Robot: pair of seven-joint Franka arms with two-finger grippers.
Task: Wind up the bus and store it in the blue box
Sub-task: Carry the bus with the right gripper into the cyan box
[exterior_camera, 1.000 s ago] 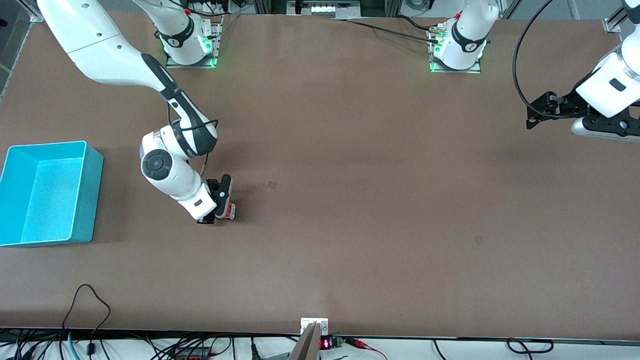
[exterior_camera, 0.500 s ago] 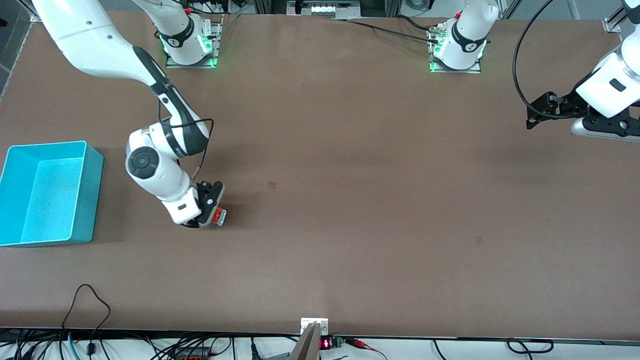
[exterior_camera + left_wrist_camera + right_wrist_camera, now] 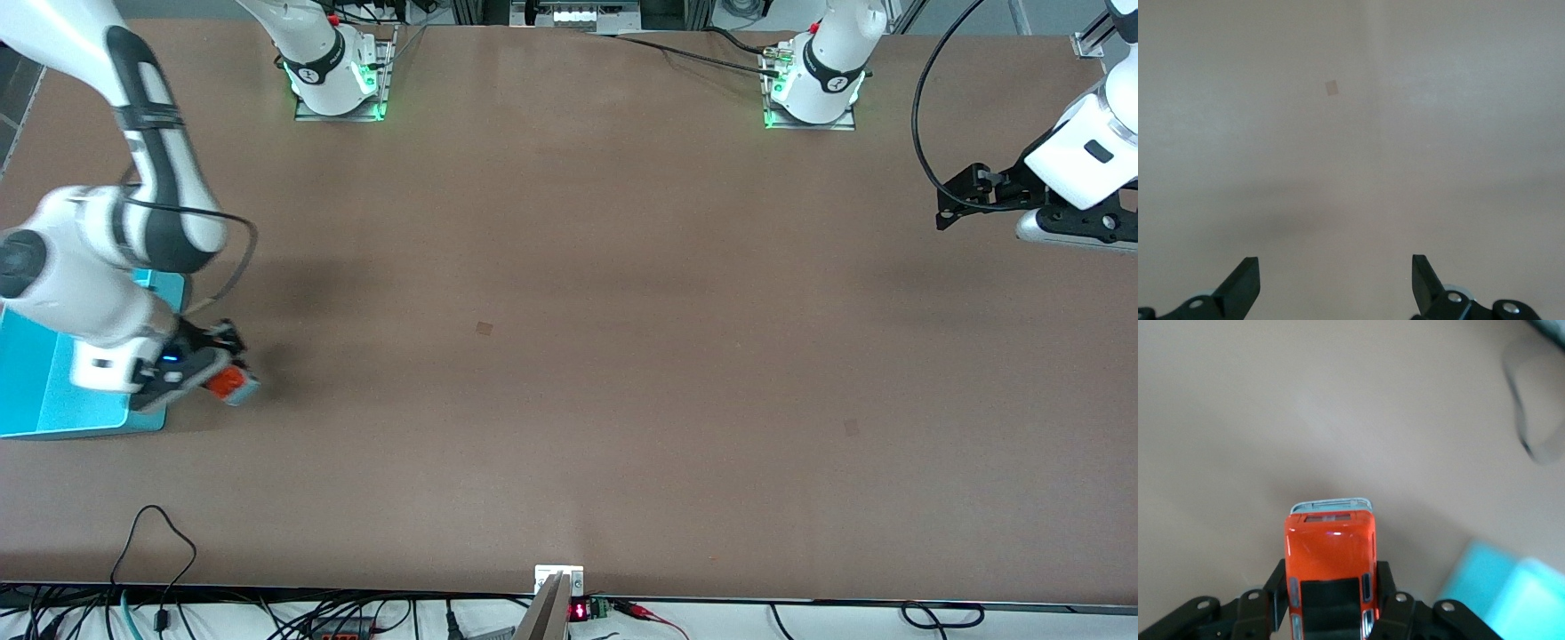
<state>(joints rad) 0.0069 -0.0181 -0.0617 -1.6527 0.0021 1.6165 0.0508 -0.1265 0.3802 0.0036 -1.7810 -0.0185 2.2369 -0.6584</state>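
White arms (image 3: 89, 293), black joints (green-lit bases (image 3: 338, 84))

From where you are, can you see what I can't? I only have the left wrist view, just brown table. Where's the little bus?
Observer: The right end effector is shut on the bus.
Operator: Is it in the blue box?
Observer: Not yet. It hangs over bare table beside the blue box.
Operator: Where's my arm?
Observer: The left end effector waits, open, at the left arm's end of the table.
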